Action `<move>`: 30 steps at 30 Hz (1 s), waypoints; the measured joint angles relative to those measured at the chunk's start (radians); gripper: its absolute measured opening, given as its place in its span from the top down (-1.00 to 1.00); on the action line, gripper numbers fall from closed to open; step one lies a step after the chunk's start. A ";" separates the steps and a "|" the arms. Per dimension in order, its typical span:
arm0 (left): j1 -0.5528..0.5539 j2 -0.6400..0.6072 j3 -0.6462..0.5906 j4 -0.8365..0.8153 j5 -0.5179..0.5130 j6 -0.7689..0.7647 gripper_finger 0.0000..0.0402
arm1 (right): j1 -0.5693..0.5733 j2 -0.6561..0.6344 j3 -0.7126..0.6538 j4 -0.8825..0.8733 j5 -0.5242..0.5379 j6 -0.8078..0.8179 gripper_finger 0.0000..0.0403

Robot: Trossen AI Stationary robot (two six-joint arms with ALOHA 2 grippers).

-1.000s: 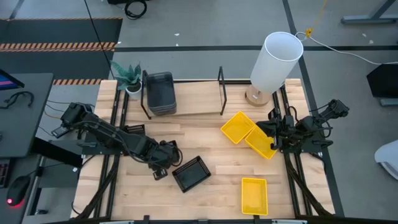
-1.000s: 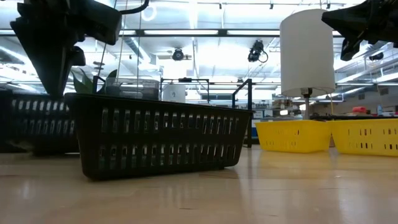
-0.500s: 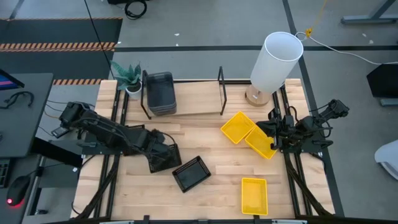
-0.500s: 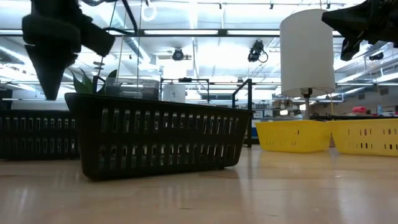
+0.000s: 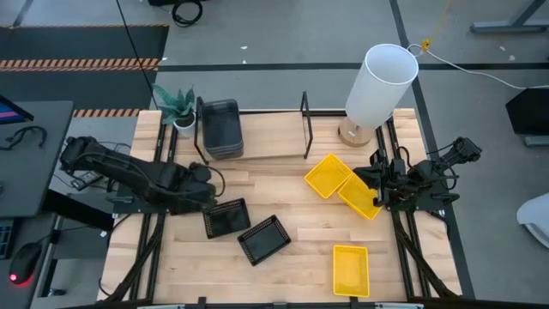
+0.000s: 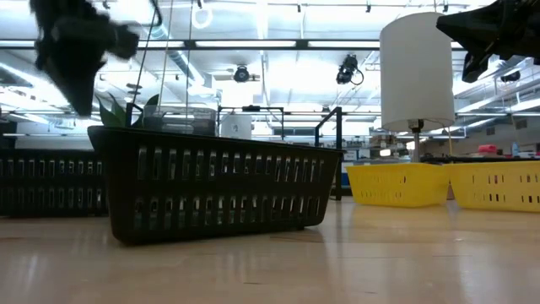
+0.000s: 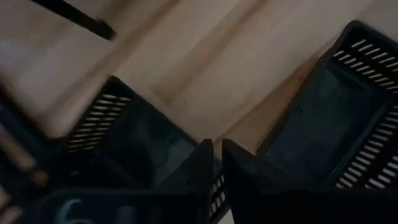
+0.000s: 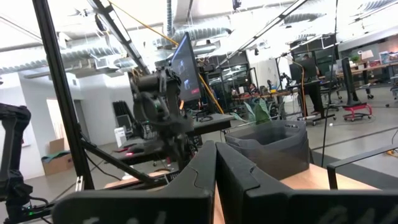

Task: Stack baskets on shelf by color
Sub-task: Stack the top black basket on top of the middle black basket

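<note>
Two black slatted baskets rest flat on the tabletop: one (image 5: 226, 217) (image 7: 134, 146) just below my left gripper (image 5: 206, 189) (image 7: 215, 163), the other (image 5: 264, 239) (image 6: 211, 186) beside it toward the near edge. My left gripper is shut and raised clear of both. A stack of grey baskets (image 5: 221, 129) sits at the left end of the shelf (image 5: 270, 142). Three yellow baskets (image 5: 329, 175) (image 5: 358, 199) (image 5: 350, 269) lie on the right half of the table. My right gripper (image 5: 376, 182) (image 8: 216, 168) waits shut above the second yellow one.
A tall white cylinder (image 5: 382, 83) stands at the far right corner. A small potted plant (image 5: 177, 107) sits left of the shelf's end loop. Bare wood lies between the shelf and the black baskets, and along the near edge at the left.
My left gripper has risen and drawn back toward the table's left and far side, away from the black basket it stood over. That basket, raised at one end a second ago, now lies flat on the table beside the other black one. My right arm kept still.
</note>
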 joint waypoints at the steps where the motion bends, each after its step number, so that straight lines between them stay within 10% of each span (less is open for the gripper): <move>1: 0.000 -0.010 -0.041 0.030 0.011 -0.010 0.82 | 0.000 0.000 0.000 0.000 0.000 0.000 0.92; 7: 0.019 -0.053 -0.160 0.088 0.021 -0.126 0.71 | 0.000 0.000 0.000 0.000 0.000 0.000 0.92; 19: 0.028 -0.014 -0.178 0.113 -0.023 -0.300 -0.12 | 0.000 0.000 0.000 0.000 0.000 0.000 0.92; 30: 0.104 0.024 -0.293 0.221 0.034 -0.231 0.08 | 0.000 0.000 0.000 0.000 0.000 0.000 0.92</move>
